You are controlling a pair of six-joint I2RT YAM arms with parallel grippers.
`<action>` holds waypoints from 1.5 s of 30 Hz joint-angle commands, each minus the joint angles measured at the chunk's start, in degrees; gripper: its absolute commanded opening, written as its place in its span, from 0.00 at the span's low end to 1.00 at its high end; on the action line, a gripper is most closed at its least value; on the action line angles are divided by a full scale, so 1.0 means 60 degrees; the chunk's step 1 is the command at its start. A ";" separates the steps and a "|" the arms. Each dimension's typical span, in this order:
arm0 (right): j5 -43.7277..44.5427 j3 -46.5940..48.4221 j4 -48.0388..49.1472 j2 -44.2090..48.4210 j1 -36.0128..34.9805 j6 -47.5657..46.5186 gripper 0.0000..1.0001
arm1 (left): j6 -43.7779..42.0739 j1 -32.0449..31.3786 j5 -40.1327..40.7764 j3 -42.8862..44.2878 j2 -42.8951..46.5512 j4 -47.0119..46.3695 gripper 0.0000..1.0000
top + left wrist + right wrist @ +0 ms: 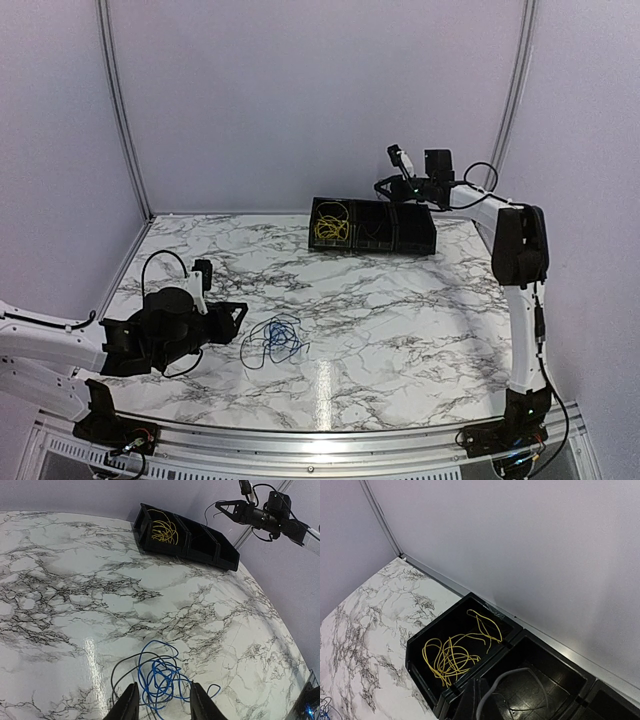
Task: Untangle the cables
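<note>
Marble table (420, 330), two arms, one black tray of three compartments (418, 232) at the far edge.

Blue cable (277, 340): loose tangle lying on the table, near-left of centre, well apart from the tray. Its outer loops look darker; cannot tell whether that is a second strand.

Left gripper (236, 313): low over the table just left of the blue cable, pointing at it. In the left wrist view the fingers (128, 706) stand apart with the tangle lying ahead between them. Jaws released, nothing grasped.

Yellow cable (452, 655): heaped in the tray's left compartment, one loop reaching toward the far wall.

Middle compartment: a thin dark strand on the floor, probably the black cable (520, 709), faint and hard to make out.

Right gripper (397, 156): raised above and behind the tray, arm stretched over the far-right side. Jaws clenched, holding a dark grey cable.
</note>
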State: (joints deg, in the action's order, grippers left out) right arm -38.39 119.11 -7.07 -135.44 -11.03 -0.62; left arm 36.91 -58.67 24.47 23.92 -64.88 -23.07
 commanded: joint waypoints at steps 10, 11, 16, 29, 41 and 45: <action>0.0411 0.0553 -0.0265 -0.1228 -0.0174 -0.0198 0.00 | 0.0243 -0.0050 -0.0107 0.0027 0.0098 0.0110 0.37; 0.0456 0.0559 -0.0302 -0.1242 -0.0190 -0.0239 0.00 | 0.0250 -0.0050 -0.0097 0.0034 0.0092 0.0110 0.37; 0.0705 0.0524 -0.0594 -0.1143 -0.0264 -0.0447 0.00 | 0.0284 -0.0050 -0.0090 0.0130 -0.0096 0.0097 0.37; 0.1665 -0.1117 -0.0974 0.0619 -0.0465 -0.0944 0.24 | 0.0375 -0.0093 -0.0140 0.0041 -0.0101 0.0095 0.37; 0.3127 -0.2728 -0.1096 0.2598 -0.0681 -0.1359 0.51 | 0.0535 -0.0109 0.0029 -0.0376 0.0383 0.0108 0.37; 0.2487 -0.3073 -0.0971 0.3034 -0.0700 -0.1392 0.49 | 0.0530 -0.0109 -0.0074 -0.0405 0.0398 0.0110 0.38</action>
State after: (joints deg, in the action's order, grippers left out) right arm -21.98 102.76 -12.82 -120.03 -14.68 -8.32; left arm 39.90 -59.00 24.03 22.26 -63.46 -22.83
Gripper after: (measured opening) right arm 0.508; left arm 0.375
